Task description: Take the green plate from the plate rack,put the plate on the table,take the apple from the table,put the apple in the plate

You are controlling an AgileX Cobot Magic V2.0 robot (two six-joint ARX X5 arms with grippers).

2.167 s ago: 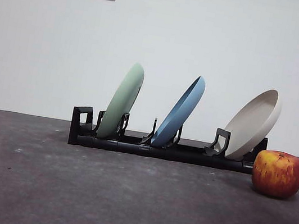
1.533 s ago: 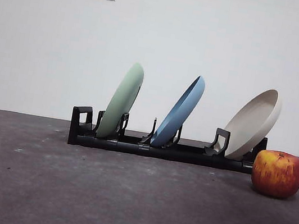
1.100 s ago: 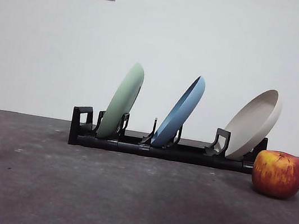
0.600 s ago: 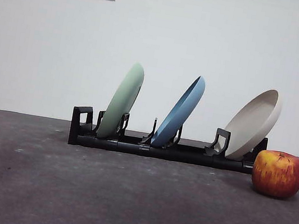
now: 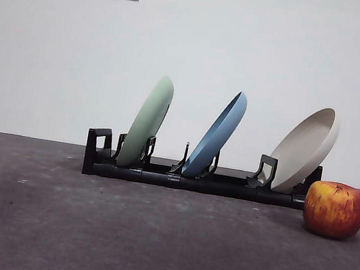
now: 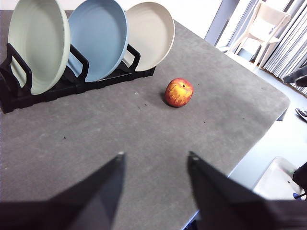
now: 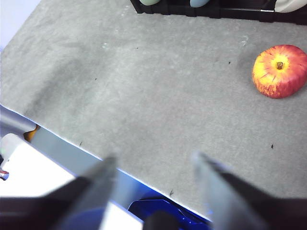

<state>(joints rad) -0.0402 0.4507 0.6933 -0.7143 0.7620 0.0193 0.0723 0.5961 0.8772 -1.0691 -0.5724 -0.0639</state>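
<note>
Nothing done yet — all four steps left. Green plate [image 5: 146, 121] standing tilted in the leftmost slot of the plate rack [image 5: 193, 178], left of frame centre, beside blue plate [image 5: 216, 134] and beige plate [image 5: 306, 149]. Apple [image 5: 334, 209] on the bench [image 5: 116, 234], lower right. Left tool [image 6: 154, 163] and right tool [image 7: 153, 165] both spread wide, empty — hovering over bare bench.

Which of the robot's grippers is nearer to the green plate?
Probably left. The left gripper, jaws open, looks at the green plate in its rack; the right gripper hangs by the table's edge, showing only the rack's base.
</note>
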